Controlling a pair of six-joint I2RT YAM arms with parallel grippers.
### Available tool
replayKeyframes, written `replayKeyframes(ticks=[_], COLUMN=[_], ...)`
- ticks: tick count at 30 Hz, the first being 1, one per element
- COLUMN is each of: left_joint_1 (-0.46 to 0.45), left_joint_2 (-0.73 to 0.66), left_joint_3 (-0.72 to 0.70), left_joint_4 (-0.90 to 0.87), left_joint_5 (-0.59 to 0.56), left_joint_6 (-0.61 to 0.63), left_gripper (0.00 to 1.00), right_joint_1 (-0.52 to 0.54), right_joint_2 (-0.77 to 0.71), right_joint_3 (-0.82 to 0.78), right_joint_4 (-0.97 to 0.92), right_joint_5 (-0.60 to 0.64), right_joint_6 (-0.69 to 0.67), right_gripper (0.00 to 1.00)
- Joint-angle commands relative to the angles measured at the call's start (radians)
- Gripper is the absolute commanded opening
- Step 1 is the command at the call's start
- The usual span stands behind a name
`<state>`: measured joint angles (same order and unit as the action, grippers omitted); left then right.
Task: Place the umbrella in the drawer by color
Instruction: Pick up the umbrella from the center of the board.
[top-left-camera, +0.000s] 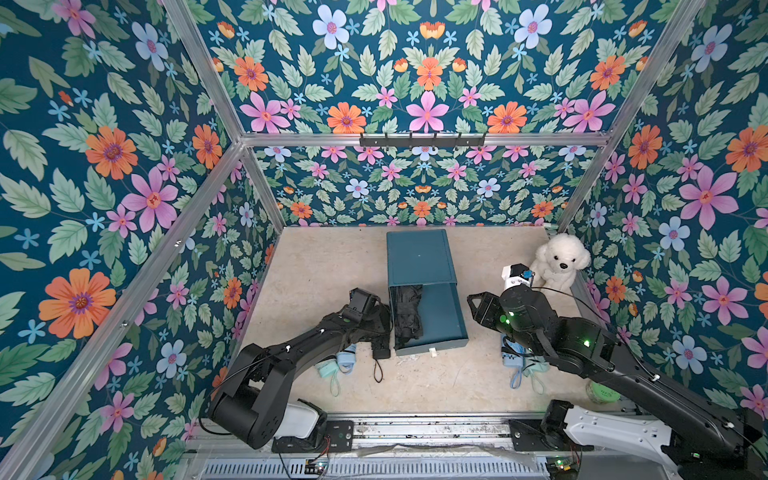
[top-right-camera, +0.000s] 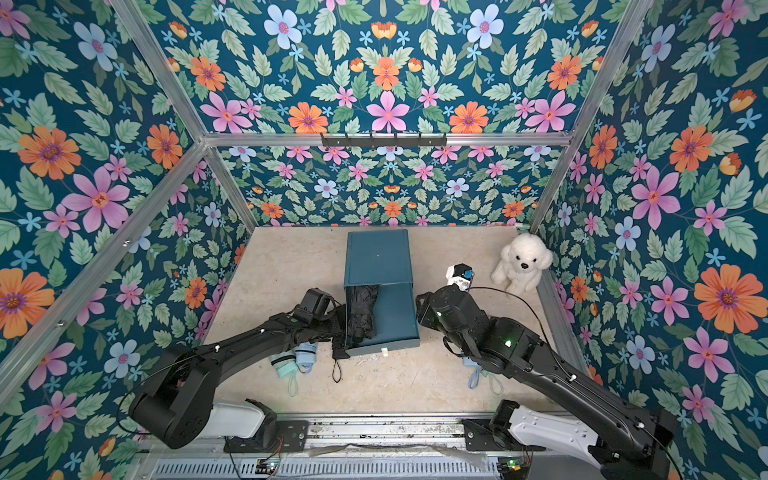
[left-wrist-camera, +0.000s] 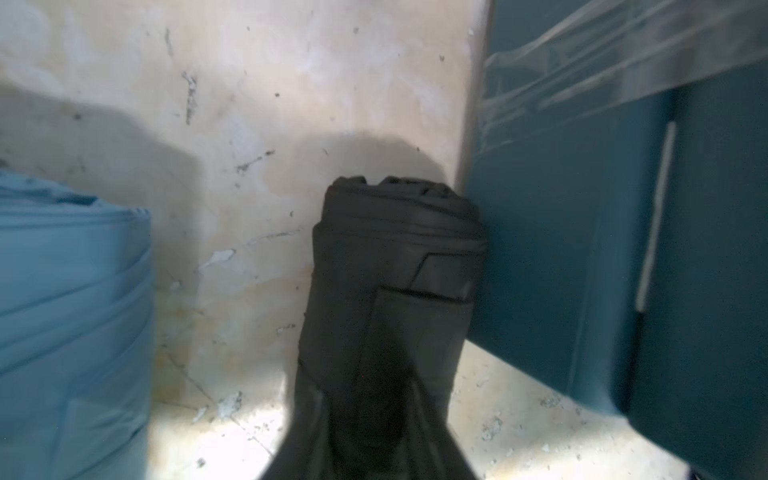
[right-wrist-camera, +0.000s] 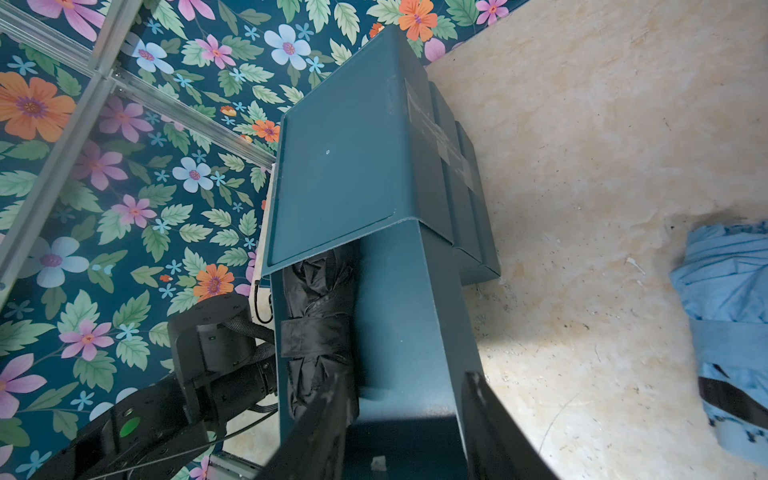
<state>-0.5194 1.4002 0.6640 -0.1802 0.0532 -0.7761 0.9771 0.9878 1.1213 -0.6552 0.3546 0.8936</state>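
We judge the umbrella light, soft over stiff ribs; take it mid-body. Whether the left claw grips it we cannot tell; the right claw is half open, empty.

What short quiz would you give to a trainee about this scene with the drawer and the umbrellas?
1. True or false: a black umbrella lies inside the open drawer.
2. What sits in the far right corner of the floor? A) a white plush dog B) a red ball C) a yellow cup
3. Fill in: the folded umbrella on the floor in the right wrist view is light ____.
Key: 1 true; 2 A; 3 blue.
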Motion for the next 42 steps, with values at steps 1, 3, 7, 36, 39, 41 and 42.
replayKeyframes(ticks=[1, 3, 7, 36, 39, 41, 42], left_joint_1=[0.001, 0.001, 0.002, 0.001, 0.001, 0.001, 0.001], left_joint_2=[0.009, 0.005, -0.017, -0.412, -0.417, -0.422, -0.422], left_joint_3=[0.001, 0.010, 0.032, 0.512, 0.522, 0.523, 0.525], left_joint_4=[-0.090, -0.110, -0.149, -0.361, -0.361, -0.357, -0.355], left_joint_5=[-0.054, -0.071, -0.094, -0.005, 0.007, 0.013, 0.016], left_joint_6=[0.007, 0.010, 0.018, -0.001, -0.004, -0.007, -0.007], left_gripper=[0.16, 0.05, 0.00, 0.00, 0.00, 0.00, 0.00], right_joint_1=[0.003, 0.004, 0.014, 0.078, 0.059, 0.047, 0.045], right_joint_2=[-0.003, -0.004, -0.003, 0.543, 0.578, 0.598, 0.608], right_joint_3=[0.005, 0.006, 0.014, 0.393, 0.418, 0.430, 0.436], right_joint_4=[0.021, 0.024, 0.025, 0.348, 0.360, 0.380, 0.390], right_joint_5=[-0.006, -0.010, -0.014, -0.404, -0.423, -0.451, -0.467], right_joint_6=[-0.001, 0.002, -0.004, -0.204, -0.208, -0.203, -0.202], right_gripper=[0.49, 0.49, 0.49, 0.72, 0.72, 0.70, 0.70])
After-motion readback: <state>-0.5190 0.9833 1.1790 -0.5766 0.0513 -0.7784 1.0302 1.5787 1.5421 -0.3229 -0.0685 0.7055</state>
